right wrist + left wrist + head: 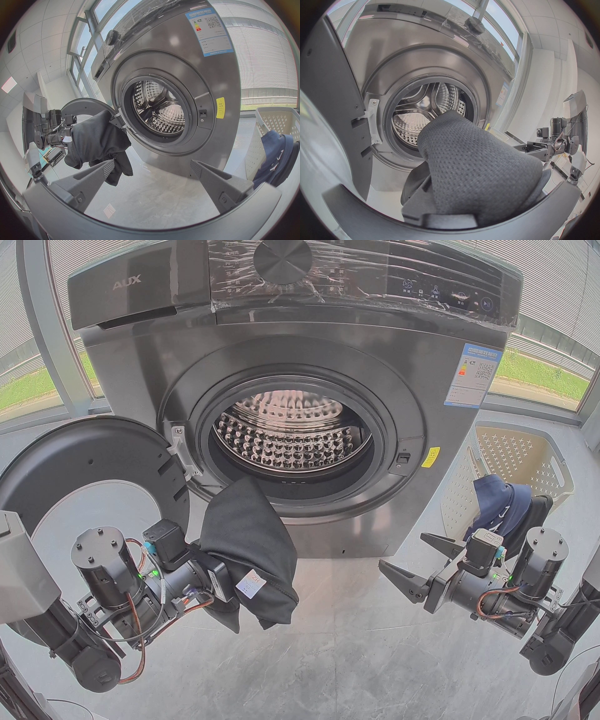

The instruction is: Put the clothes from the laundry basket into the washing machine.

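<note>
The grey washing machine stands with its round door swung wide to the left, and the steel drum is bare inside. My left gripper is shut on a black garment, which drapes over its fingers just below and left of the drum opening. In the left wrist view the garment covers the fingers in front of the drum. My right gripper hangs open and holds nothing, low at the right beside the laundry basket. A navy garment lies over the basket's rim.
The open door sticks out on the left close to my left arm. The basket stands against the machine's right side on the grey floor. Windows run behind the machine.
</note>
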